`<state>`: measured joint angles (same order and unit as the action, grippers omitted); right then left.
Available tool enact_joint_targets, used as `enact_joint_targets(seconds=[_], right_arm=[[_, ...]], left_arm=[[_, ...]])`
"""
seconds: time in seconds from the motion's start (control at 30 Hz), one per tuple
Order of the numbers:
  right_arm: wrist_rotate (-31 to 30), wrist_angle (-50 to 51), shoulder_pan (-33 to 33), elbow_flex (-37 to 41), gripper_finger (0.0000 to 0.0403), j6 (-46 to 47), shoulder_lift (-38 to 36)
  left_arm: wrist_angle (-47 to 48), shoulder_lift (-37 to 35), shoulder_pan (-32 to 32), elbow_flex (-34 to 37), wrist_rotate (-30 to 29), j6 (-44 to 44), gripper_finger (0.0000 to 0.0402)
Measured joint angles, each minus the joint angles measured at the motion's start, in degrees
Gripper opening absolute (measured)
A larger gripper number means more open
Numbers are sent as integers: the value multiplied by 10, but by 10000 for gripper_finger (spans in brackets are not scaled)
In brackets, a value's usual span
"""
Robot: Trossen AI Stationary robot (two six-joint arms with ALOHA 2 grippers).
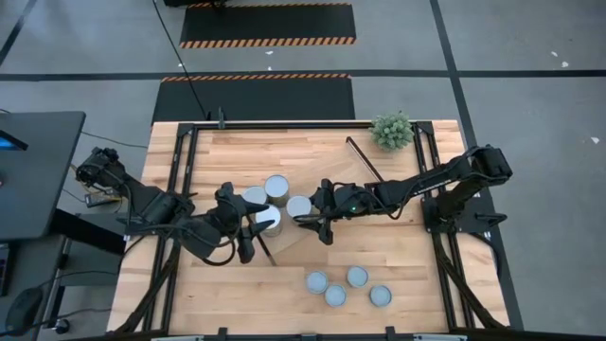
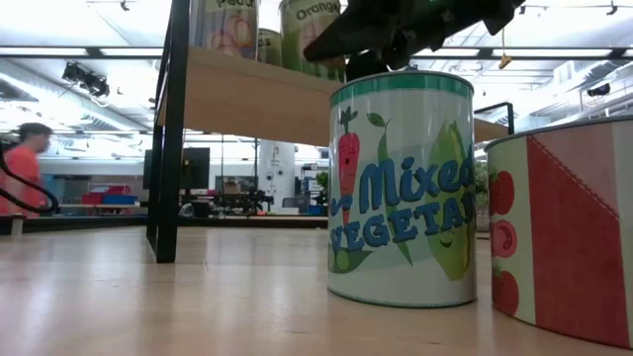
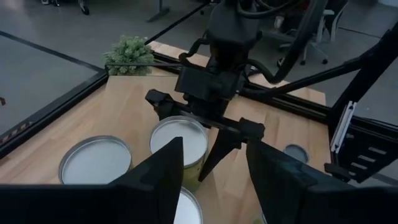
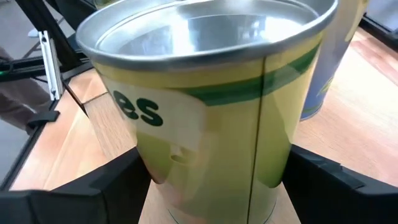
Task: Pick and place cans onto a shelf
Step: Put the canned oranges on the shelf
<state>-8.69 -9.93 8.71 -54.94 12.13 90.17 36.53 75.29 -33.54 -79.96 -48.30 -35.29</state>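
Four cans (image 1: pixel 275 201) on shelf (image 1: pixel 327 194); four (image 1: pixel 347 285) on table (image 1: pixel 417 275) before it.

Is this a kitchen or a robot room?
Probably a robot lab or workshop. Striped floor mats lie beyond the table, and the low view shows a big hall with ceiling lights and a person.

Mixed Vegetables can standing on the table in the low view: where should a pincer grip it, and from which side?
Grip the Mixed Vegetables can across its straight side wall, about mid-height: it stands upright, a plain cylinder with no handle. The tomato can stands close beside it, so coming down from above, with the jaws set clear of that neighbour, looks safest.
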Motion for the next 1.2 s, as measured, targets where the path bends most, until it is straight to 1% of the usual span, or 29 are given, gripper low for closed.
enact_joint_targets(seconds=[0.13,0.37,0.5,0.63,0.8,0.93,1.13,1.2], right_arm=[[0,1,0,0,344,-8,0],[9,8,-8,1,390,-8,0],[10,29,-7,-16,398,-17,-2],[34,101,-8,-49,396,-28,-3],[45,162,-7,-80,399,-33,-3],[60,228,-7,-108,399,-46,-4],[59,337,-6,-141,399,-71,-4],[47,361,-6,-143,398,-71,-10]], left_arm=[[0,0,0,0,0,4,181],[1,0,0,0,-1,12,181],[1,0,0,0,-1,12,181],[1,0,0,0,-1,15,181],[4,0,0,0,-1,15,181],[8,0,0,0,11,15,181],[28,0,0,-1,12,16,180],[34,0,0,-1,12,15,180]])
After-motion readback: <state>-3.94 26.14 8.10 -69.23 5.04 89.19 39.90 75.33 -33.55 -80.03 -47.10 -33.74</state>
